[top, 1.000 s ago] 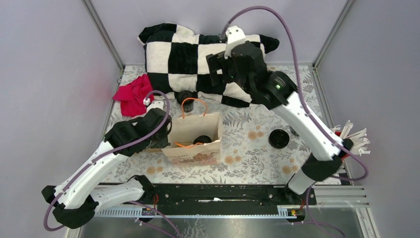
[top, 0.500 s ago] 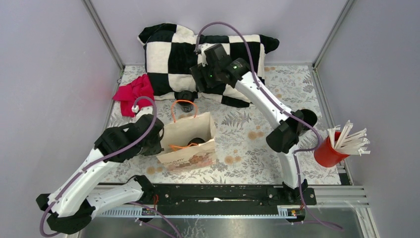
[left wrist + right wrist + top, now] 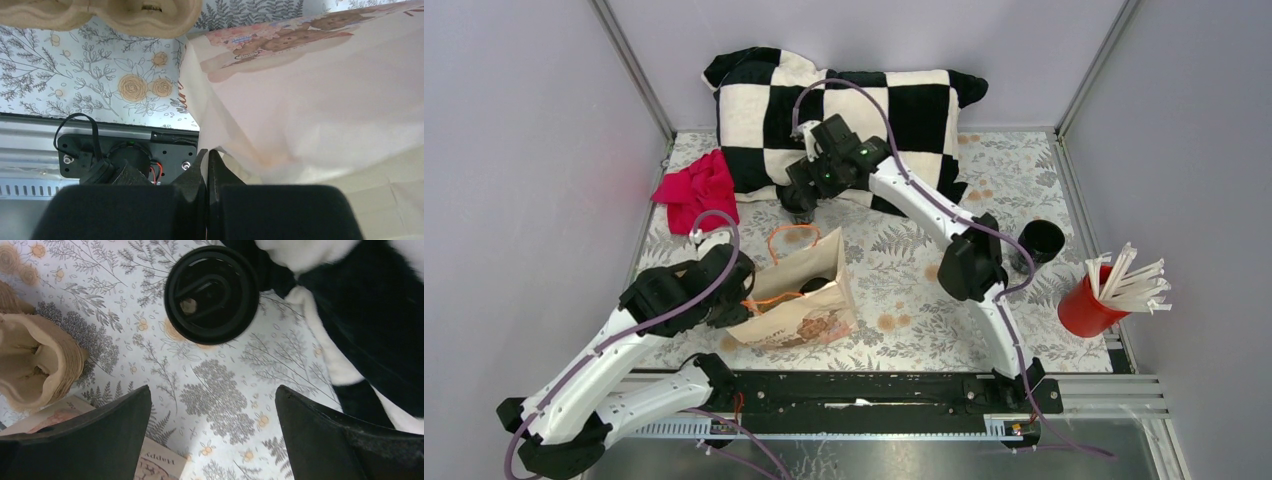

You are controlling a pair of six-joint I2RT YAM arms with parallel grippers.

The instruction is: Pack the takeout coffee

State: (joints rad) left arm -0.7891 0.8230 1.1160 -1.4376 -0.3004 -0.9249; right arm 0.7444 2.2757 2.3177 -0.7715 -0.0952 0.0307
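Cup lined up for a grab beside the pillow

The small black paper cup with a round black sip lid (image 3: 211, 294) stands upright on the floral tablecloth (image 3: 225, 365), just beside the black-and-white chequered pillow (image 3: 874, 100) and at 12 o'clock from the brown paper bag with orange handles (image 3: 809, 310). The right gripper (image 3: 212, 390) hovers over it, fingers spread wide, likely to straddle it. A second lidded black cup (image 3: 821, 285) sits inside the bag. At the bag's 9 o'clock the left gripper (image 3: 205, 160) is pressed together against the bag wall, apparently steadying it; whether it nips the paper I cannot tell.
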